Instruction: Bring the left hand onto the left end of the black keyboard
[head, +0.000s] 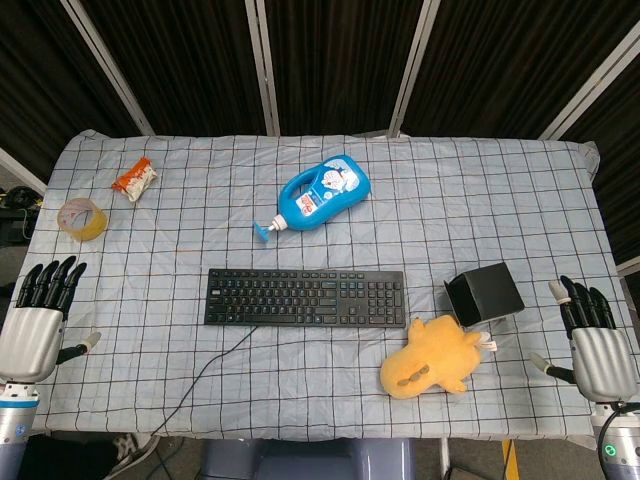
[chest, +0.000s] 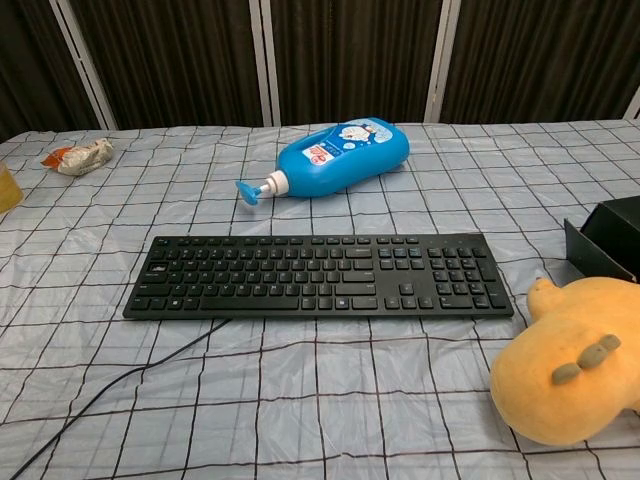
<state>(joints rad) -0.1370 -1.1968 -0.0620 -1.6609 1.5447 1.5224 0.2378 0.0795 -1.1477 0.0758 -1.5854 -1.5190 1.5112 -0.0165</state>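
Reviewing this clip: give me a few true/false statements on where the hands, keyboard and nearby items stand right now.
1. The left robot hand rests on the black keyboard. False: it sits open at the table's left edge, apart from it.
2. The blue bottle lies on its side beyond the keyboard. True.
3. The yellow plush toy sits on the keys. False: it lies off the keyboard's right end.
4. The right robot hand holds nothing. True.

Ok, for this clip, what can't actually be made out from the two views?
- Both hands: absent from the chest view; only the head view shows the left hand and right hand.
- Black box: cut by the chest view's right edge.
- Tape roll: clipped by the chest view's left edge.
- Snack packet: print too small to read.
- Keyboard cable: runs off the table's front edge.
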